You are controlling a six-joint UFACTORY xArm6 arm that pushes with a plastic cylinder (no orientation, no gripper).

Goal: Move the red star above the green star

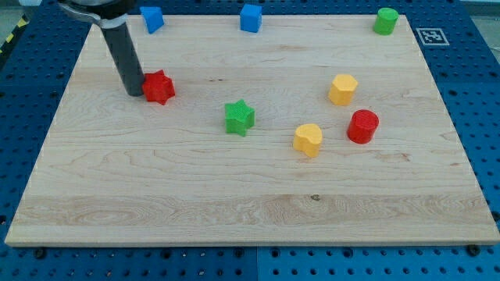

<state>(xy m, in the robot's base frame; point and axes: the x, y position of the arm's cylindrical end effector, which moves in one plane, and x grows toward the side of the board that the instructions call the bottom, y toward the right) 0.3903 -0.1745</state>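
Yellow block [308,140] nearest — my tip [134,93] touches red star [159,87].

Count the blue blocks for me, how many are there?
2. One blue block sits at the view's top left, beside the rod; the other blue block sits at the top middle. None looks hidden.

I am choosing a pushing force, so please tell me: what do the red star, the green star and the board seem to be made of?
Red star, touched by my tip on its left: probably 3D-printed plastic, matte, with fine ridged layers.
Green star: the same ridged matte plastic, it seems.
Board: light wood, smooth, unpainted, with visible grain lines and small knots.
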